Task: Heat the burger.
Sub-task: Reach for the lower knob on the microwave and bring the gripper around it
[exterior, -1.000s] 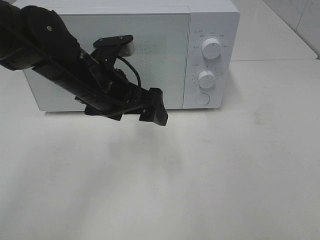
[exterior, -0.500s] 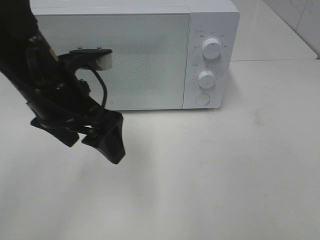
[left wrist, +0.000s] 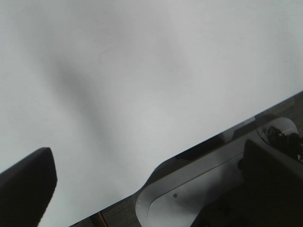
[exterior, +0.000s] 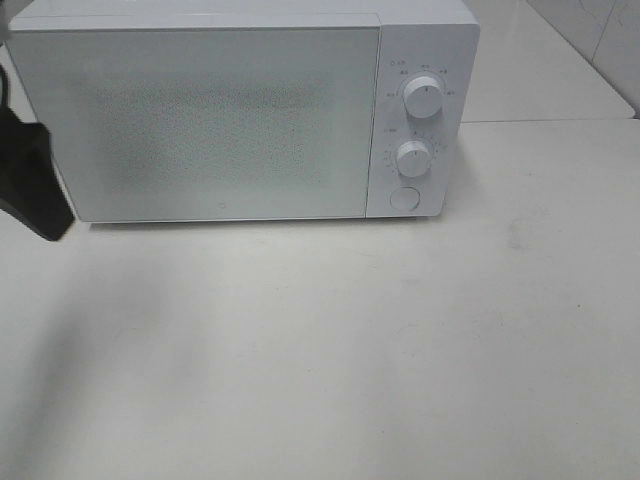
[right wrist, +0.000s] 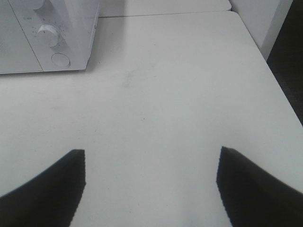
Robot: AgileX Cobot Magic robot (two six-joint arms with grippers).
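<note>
The burger is out of view in every frame. The white microwave (exterior: 240, 110) stands at the back of the table with its door shut; its control corner also shows in the right wrist view (right wrist: 47, 33). One black finger (exterior: 35, 190) of my left gripper shows at the far left edge, beside the microwave's left end. In the left wrist view my left gripper (left wrist: 147, 189) hangs open over the table's edge with nothing in it. My right gripper (right wrist: 151, 189) is open above bare table to the right of the microwave, its jaws wide apart and empty.
Two round knobs (exterior: 424, 97) (exterior: 413, 157) and a round button (exterior: 404, 198) sit on the microwave's right panel. White table (exterior: 330, 340) stretches in front of it. A white rounded base piece (left wrist: 189, 194) lies beyond the table edge in the left wrist view.
My left arm has swung from in front of the microwave door to the left and nearly out of the high view. The door now shows uncovered. The right gripper has not changed.
</note>
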